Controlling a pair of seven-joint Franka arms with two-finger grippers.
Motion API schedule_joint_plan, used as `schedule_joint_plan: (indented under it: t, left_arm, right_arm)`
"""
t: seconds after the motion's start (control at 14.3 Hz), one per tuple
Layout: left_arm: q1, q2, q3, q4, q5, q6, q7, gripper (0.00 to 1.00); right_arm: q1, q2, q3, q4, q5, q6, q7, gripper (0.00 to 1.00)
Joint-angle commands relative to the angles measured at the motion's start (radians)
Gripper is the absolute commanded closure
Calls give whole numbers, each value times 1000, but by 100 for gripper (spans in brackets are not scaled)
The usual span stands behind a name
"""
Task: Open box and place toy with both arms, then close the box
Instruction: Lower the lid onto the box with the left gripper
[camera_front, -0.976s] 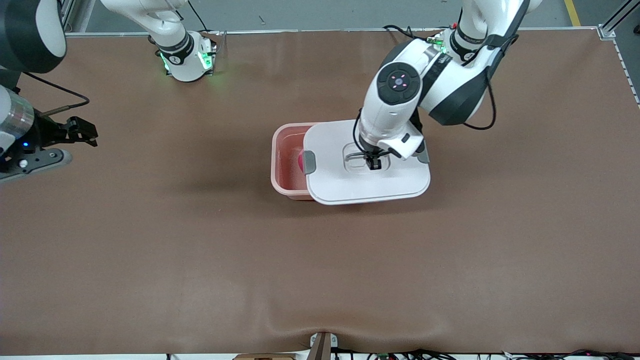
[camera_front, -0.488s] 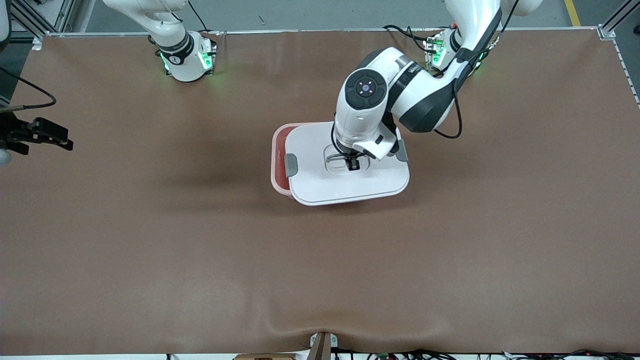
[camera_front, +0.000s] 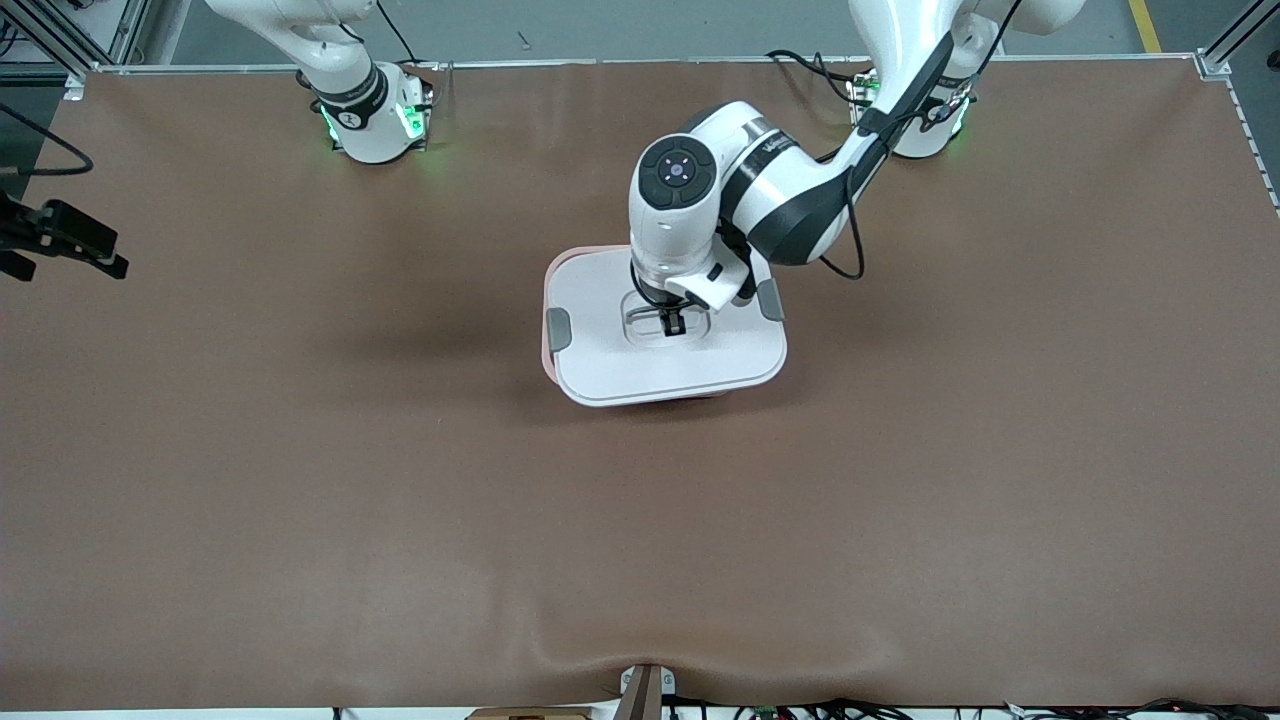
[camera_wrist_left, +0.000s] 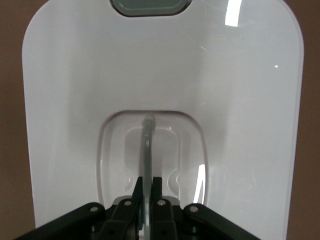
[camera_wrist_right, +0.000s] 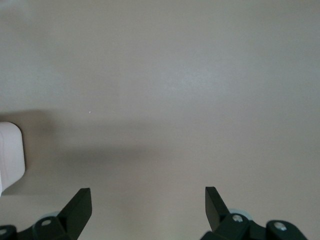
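The left gripper (camera_front: 673, 325) is pinched tight on the grey handle (camera_wrist_left: 147, 150) in the recess of the white lid (camera_front: 668, 345), and that lid sits over the pink box (camera_front: 547, 352) in the middle of the table, with only a sliver of pink rim peeking out on the side toward the right arm's end. The toy is not to be seen; presumably it is under the lid, though nothing here confirms it. This looks like the closing step, and alignment is the whole game: the lid appears shifted a touch toward the left arm's end, so it wants a small slide until that pink sliver disappears, then a level descent so all edges seat together. Keep the handle grip firm and the wrist square, since a tilted lid could catch one rim and ride up. The grey clips (camera_front: 558, 329) at each end look like a good cue; they should line up with the box ends before any release. The right gripper (camera_wrist_right: 147, 205), spread wide and holding nothing, waits over bare table at the right arm's end.
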Motion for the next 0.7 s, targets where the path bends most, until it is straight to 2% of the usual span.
schedule_joint_plan:
  t: [0.0,0.63]
  left_arm:
    - [-14,23,2,29,41,6,-3,100]
    - [-37,40,-1,25,57,29,44,100]
  right_arm:
    - [-7,-32,11,-43,26,5,49,0]
    - [-26,-2,2,-20,23,-17,38,0]
